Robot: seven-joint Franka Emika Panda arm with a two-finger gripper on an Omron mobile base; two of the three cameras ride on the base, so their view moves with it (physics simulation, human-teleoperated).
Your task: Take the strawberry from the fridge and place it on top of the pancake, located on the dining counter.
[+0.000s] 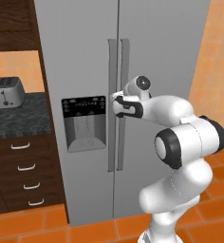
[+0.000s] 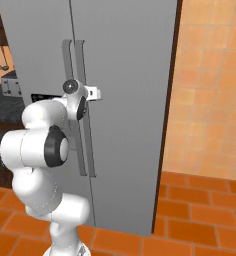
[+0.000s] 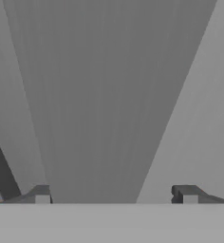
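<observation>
White robot arm reaches to the closed fridge at frame center; its gripper, jaws spread wide, straddles a vertical door handle. A toaster sits far left.

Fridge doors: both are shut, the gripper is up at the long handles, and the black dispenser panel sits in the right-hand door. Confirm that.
One thing is off: the black dispenser panel is in the left-hand door, as the left base view shows. The rest holds: both doors of the fridge are shut and the gripper is up at the long handles.
</observation>
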